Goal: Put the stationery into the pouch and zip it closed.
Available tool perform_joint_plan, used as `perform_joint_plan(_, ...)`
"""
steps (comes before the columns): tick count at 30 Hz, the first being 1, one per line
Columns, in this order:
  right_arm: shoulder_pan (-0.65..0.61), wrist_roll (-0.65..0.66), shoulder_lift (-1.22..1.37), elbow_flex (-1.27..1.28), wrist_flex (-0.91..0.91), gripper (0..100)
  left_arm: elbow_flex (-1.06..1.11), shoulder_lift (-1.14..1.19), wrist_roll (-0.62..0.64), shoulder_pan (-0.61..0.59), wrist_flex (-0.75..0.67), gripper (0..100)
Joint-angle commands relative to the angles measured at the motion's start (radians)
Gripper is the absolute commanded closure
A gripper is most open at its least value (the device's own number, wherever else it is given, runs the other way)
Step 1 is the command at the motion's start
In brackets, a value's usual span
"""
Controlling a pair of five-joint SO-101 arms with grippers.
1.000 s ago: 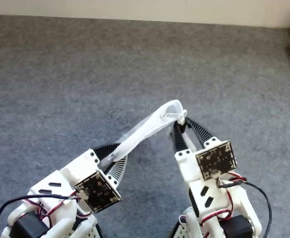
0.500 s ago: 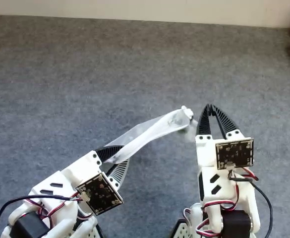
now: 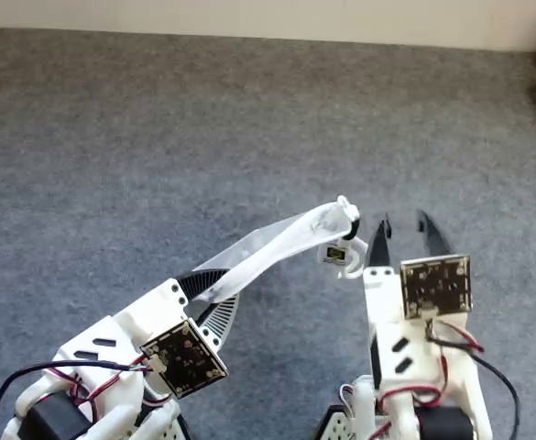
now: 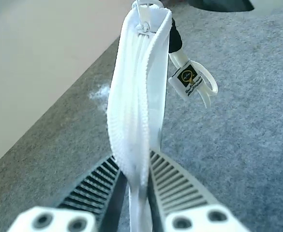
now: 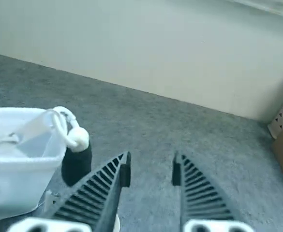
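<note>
The pouch (image 3: pixel 269 242) is off the worktop (image 3: pixel 112 137), hanging in the air over its near middle and slanting up from the left gripper (image 4: pixel 134 160) toward the right arm. The left gripper is clamped on the pouch's near end, the white fabric pinched edge-on between its ribbed fingers. That hold likely serves to stretch the zip line taut and present its far end to the other arm. At the raised far end sits the zip slider (image 4: pixel 142 25), with a small printed tag (image 3: pixel 335 254) dangling below it on a cord. The right gripper (image 3: pixel 403 224) hangs just beside that end, not touching it, with its fingers spread apart and nothing between them. From its own wrist, the pouch's corner and the cord loop (image 5: pixel 66 126) lie just off one fingertip. The zip is still open, which would mean the closing step is still to be done, though the teeth cannot be checked along their whole run. Whether the stationery is inside cannot be made out through the cloudy fabric.
</note>
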Motion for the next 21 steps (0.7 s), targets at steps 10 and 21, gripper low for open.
perform_joint_plan(10,-0.262,0.06,-0.002,-0.064,0.15,76.7,-0.004,-0.001,0.006,-0.019,0.009,99)
perform_joint_plan(21,-0.269,0.069,-0.001,0.171,-0.14,77.3,-0.004,-0.001,0.006,-0.019,0.009,99)
